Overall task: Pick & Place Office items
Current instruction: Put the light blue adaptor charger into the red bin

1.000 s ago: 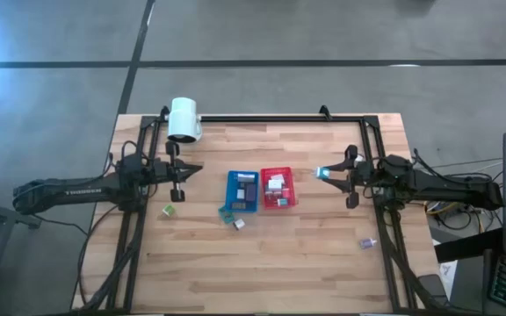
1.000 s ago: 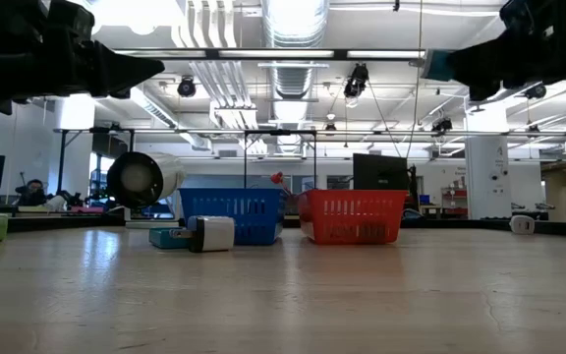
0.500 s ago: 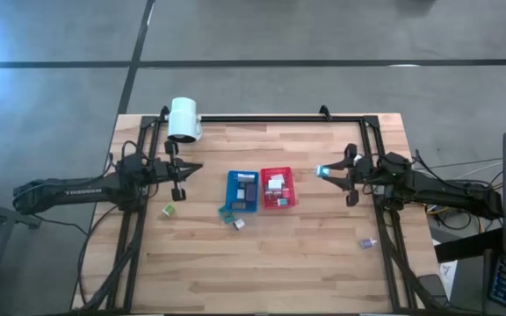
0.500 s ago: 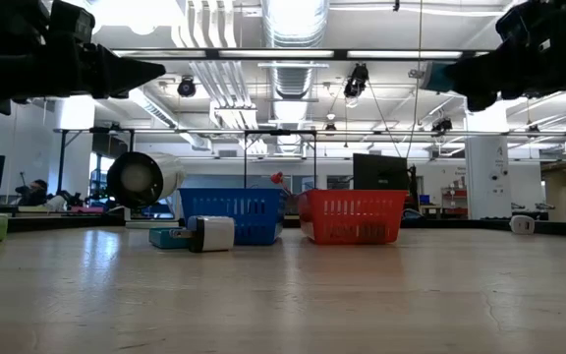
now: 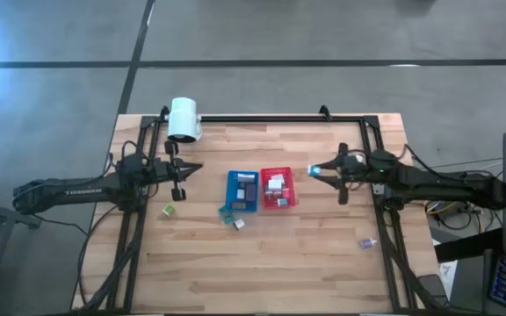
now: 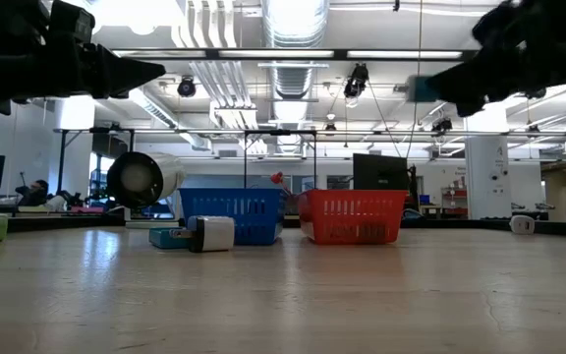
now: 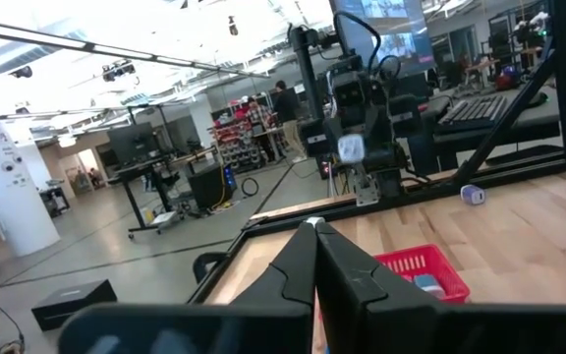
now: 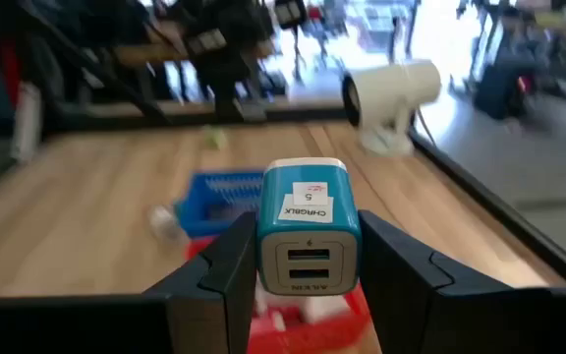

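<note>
Table (image 5: pixel 262 254) wooden, workshop behind; right hand (image 5: pixel 316 171) clamps teal charger (image 8: pixel 309 239); left hand (image 5: pixel 197 168) closed, empty.

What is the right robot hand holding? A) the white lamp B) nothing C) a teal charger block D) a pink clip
C: the right end effector is clamped on a teal charger block with two ports, up above the table by the red tray.

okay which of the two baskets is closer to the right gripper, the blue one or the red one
The red plastic basket. It sits on the right gripper's side of the pair, with the blue plastic basket beyond it, toward the left arm.
</note>
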